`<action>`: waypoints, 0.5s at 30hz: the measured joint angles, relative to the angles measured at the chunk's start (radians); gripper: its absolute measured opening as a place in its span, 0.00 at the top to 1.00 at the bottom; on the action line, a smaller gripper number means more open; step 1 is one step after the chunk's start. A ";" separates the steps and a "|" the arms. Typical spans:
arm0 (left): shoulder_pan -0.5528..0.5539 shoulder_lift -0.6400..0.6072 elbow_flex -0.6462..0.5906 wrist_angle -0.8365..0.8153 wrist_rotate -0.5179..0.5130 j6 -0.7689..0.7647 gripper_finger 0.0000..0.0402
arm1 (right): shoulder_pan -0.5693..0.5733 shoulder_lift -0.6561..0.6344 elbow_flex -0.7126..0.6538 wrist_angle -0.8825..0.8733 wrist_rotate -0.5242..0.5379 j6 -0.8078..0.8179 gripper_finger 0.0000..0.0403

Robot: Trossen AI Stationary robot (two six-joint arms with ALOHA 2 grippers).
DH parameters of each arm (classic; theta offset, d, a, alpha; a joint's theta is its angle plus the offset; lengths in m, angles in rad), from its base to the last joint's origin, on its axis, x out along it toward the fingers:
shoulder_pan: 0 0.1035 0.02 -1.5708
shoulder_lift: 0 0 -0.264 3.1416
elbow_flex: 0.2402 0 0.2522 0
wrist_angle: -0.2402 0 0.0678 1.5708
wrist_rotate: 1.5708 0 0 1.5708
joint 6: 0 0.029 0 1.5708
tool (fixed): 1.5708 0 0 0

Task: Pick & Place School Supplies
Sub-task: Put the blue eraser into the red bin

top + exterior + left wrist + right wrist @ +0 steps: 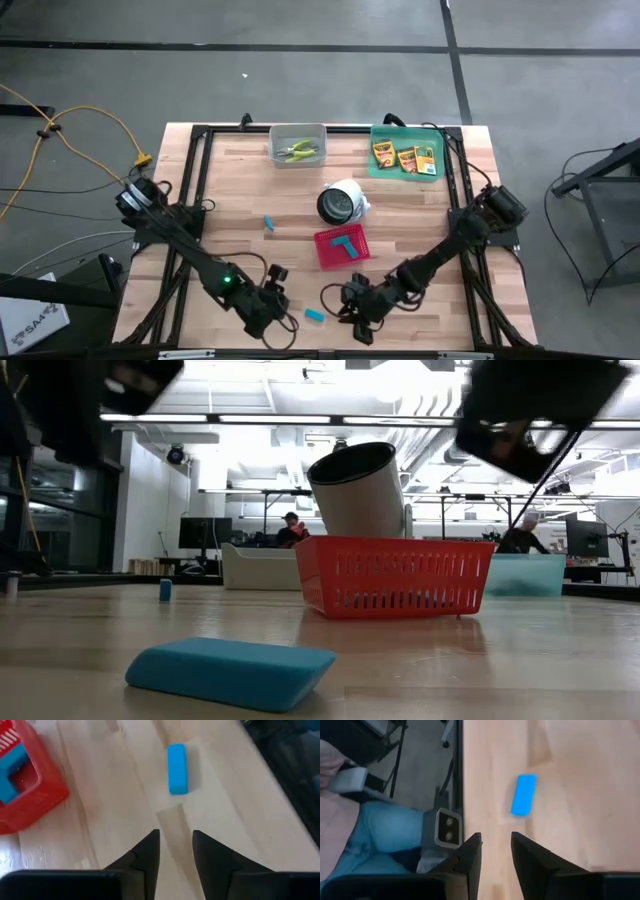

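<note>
Crayon boxes (405,157) trayed, pliers (299,151) binned. Two blue blocks (315,315) loose on table (230,190) (others basketed). Left gripper (175,851) and right gripper (496,851): slightly parted, empty.

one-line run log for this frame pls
left tool: open, empty | right tool: open, empty | small light-blue rubber block: on wooden table between tools | red plastic basket: holds blue blocks
</note>
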 joint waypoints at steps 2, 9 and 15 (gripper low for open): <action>0.007 0.030 -0.001 0.034 -0.003 -0.001 0.70 | 0.016 0.000 0.000 -0.022 0.004 0.037 0.76; 0.024 0.104 0.000 0.152 0.001 0.005 0.57 | 0.078 0.000 0.000 -0.101 0.031 0.148 0.76; 0.026 0.127 0.002 0.264 0.017 0.034 0.51 | 0.136 0.000 0.000 -0.156 0.085 0.220 0.76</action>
